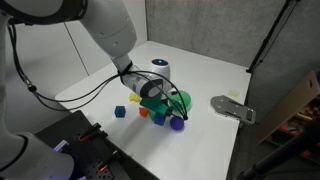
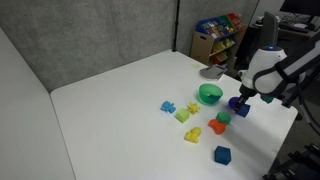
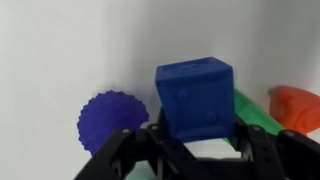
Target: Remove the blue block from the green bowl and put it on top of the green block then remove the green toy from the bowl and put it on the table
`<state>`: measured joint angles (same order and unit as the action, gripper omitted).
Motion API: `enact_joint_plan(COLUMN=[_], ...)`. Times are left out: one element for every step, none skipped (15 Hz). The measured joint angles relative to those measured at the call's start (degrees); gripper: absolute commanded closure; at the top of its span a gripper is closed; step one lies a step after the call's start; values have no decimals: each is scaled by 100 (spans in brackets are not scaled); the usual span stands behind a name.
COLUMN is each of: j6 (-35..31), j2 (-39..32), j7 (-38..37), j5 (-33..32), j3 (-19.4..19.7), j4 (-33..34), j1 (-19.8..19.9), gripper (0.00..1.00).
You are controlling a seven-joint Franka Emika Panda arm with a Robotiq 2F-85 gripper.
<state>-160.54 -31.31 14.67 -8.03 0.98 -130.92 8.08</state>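
Observation:
My gripper (image 3: pixel 196 128) is shut on the blue block (image 3: pixel 195 95), a dark blue cube held above the white table (image 3: pixel 60 50). In the wrist view a green block (image 3: pixel 256 110) lies just behind and to the right of the held cube. In both exterior views the gripper (image 2: pixel 242 100) (image 1: pixel 160 102) hangs beside the green bowl (image 2: pixel 209 94) (image 1: pixel 183 100), not over it. A green block (image 2: pixel 222 117) sits on the table near the gripper. A second blue cube (image 2: pixel 222 154) (image 1: pixel 120 112) lies apart. The green toy cannot be made out inside the bowl.
A round purple piece (image 3: pixel 112 120) (image 1: pixel 177 124) lies by the gripper, with an orange block (image 3: pixel 297 105) (image 2: pixel 217 127) on its other side. Yellow-green blocks (image 2: pixel 184 115) and a cyan block (image 2: pixel 168 106) lie nearby. A grey object (image 1: pixel 232 107) sits at the table edge.

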Motion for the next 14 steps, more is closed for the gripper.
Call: enact_joint_plan(j6=[129, 274, 427, 601, 782, 962, 1131, 1265, 1377, 1446, 1490, 1527, 1559, 1574], j2=[0, 0, 0, 0, -1, -1, -1, -1, -1, -1, -1, -2, -4, -7], j7=[-147, -325, -510, -699, -897, -1091, -1283, -1469, -1672, -1868, -2060, -2264, -2454, -2648], j5=[0, 0, 0, 0, 0, 0, 0, 0, 0, 0, 0, 0, 0, 0], j3=[4, 23, 50, 70, 90, 117, 141, 167, 201, 237, 275, 315, 353, 390], j4=[102, 215, 324, 434, 537, 629, 704, 762, 803, 821, 824, 824, 824, 824], j1=[-112, -242, -375, -504, -628, -752, -857, -948, -1040, -1119, -1187, -1252, -1305, -1351], gripper=[69, 69, 69, 69, 69, 69, 69, 69, 69, 69, 69, 69, 69, 69])
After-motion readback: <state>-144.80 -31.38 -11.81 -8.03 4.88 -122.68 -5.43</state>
